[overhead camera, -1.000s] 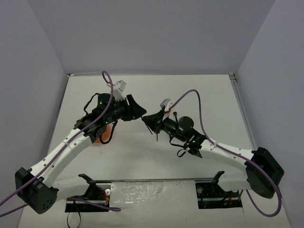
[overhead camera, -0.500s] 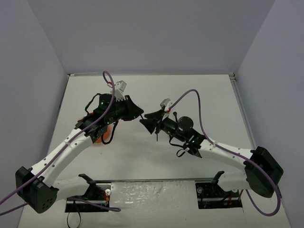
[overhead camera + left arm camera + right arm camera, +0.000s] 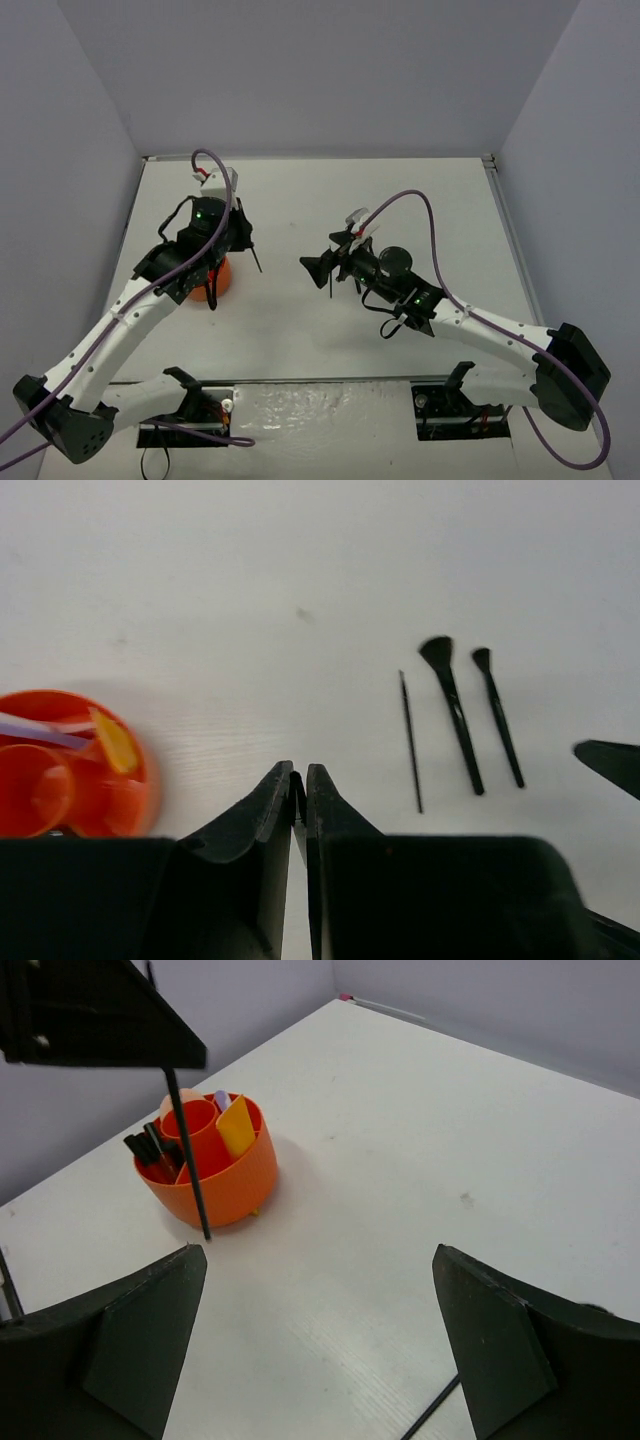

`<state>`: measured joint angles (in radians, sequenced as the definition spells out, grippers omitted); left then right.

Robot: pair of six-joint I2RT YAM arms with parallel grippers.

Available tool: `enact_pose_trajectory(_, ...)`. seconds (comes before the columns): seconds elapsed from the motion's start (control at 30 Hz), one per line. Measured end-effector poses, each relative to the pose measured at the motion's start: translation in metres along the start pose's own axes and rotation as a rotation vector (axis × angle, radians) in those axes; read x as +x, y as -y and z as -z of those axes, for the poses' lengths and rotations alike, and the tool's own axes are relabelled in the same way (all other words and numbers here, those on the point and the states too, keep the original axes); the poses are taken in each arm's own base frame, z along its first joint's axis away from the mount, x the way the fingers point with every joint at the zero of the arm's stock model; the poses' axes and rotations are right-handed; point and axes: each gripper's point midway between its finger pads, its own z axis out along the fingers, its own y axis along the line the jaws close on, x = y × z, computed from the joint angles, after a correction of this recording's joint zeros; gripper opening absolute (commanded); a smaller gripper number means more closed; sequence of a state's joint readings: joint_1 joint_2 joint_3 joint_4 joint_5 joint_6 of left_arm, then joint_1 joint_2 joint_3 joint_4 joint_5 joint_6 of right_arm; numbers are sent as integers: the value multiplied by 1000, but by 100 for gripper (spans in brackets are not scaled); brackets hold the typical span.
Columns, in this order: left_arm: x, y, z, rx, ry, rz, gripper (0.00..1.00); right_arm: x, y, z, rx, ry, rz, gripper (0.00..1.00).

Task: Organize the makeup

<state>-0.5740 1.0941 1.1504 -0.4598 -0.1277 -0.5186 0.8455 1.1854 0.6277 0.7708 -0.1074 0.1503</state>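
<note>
— So, where is the black stick against the tub?

— Outside it. The left jaws are clamped together on its top end. It hangs nearly upright, tip well up in the air, on the tub's side facing the right arm. The tip does not touch the counter.

— Which way must it go, then?

— Over the rim and to the left, I judge. Its long axis points down, so it wants little turning. The left arm is nearer by far.

— And the right jaws?

— Wide apart, holding nothing, well apart from the tub, over the middle of the counter.

— Anything in the way?

— Inside the tub, black brushes fill one compartment, a yellow piece stands in another and a pale puff shows behind. The stick needs a gap among them.

— What lies loose?

— A thin pencil and two brushes lie side by side on the counter near the right jaws, roughly parallel.
</note>
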Motion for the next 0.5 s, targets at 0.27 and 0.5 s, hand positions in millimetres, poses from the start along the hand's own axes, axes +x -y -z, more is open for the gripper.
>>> enact_pose_trajectory(0.27,-63,-104,41,-372,192,-30,0,12,22,9,118,-60,15,98)
enact_pose_trajectory(0.5,-78,-143,48,-492,238,-39,0,25,32,12,170,-109,22,100)
